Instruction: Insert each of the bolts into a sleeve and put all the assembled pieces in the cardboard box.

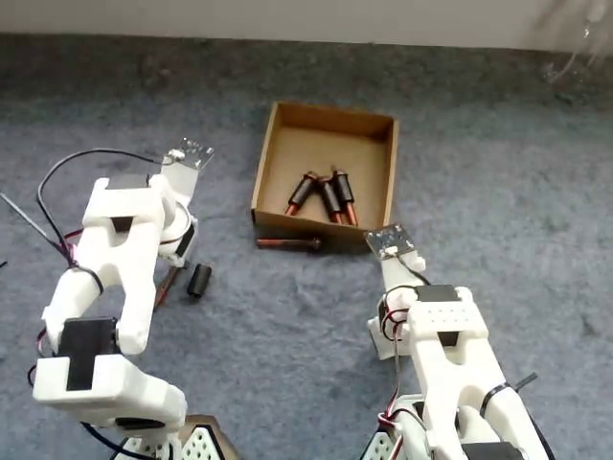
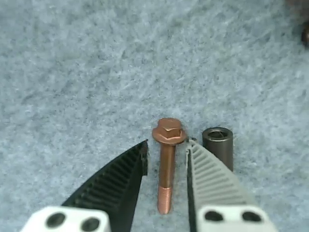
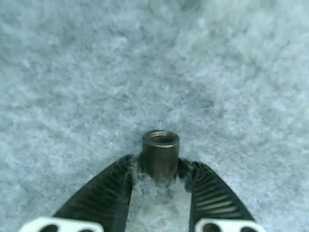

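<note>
The left fingers (image 2: 120,176) are gaping astride a copper bolt (image 2: 166,162) while the right fingers (image 3: 108,191) are straddling a dark sleeve (image 3: 160,153) at the cardboard box's (image 1: 326,117) 5 o'clock.

Left gripper (image 2: 167,145): fingers spread around a bolt (image 2: 166,164); we note a slim gap on each side.
Loose sleeve (image 2: 218,145): just beside the pale finger's outer face, crowding that side.
Right gripper (image 3: 159,164): open around a second sleeve (image 3: 161,153), with carpet beyond.
Cardboard box (image 1: 326,120): top open; assembled pieces (image 1: 324,196) lie toward the front wall, leaving room behind them.
Stray bolt (image 1: 287,243): lies along the box front, seemingly touching it.
Carpet (image 1: 278,326): a wide lane between the arms.
</note>
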{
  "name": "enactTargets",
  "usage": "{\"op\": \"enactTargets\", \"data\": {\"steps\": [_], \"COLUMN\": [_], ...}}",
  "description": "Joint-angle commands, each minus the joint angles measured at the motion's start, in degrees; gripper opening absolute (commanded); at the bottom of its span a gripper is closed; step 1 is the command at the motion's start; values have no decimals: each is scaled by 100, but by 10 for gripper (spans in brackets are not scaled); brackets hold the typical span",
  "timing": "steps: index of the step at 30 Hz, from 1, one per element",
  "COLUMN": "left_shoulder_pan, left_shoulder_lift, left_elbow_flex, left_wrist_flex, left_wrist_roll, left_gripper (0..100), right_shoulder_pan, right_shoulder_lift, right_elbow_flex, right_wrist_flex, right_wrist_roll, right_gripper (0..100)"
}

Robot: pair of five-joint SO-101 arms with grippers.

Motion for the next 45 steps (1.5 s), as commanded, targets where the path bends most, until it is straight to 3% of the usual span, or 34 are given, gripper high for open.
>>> {"op": "enactTargets", "data": {"steps": [1,17,23,28,33,40,45], "left_shoulder_pan": [84,-215,-207,-312,-277,-171,-154], "left_shoulder_lift": [-40,989,971,479,-418,-822,-813], "left_elbow_flex": [-418,-171,-198,-444,154,1481,1569], "left_wrist_flex": [70,-185,-193,53,158,-1046,-1116], "left_wrist_roll": [26,-246,-202,598,967,949,800], "left_gripper": [125,87,3,2,2,2,2], "right_shoulder_pan": [75,57,48,48,48,-242,-611], "right_shoulder_lift": [31,40,40,31,84,101,110], "right_elbow_flex": [48,48,31,-163,-1270,-2316,-2448], "right_wrist_flex": [-259,-259,-259,-57,734,1508,1613], "right_wrist_roll": [-53,-53,-62,-62,-62,-62,-369], "right_gripper": [142,142,142,146,149,264,264]}}
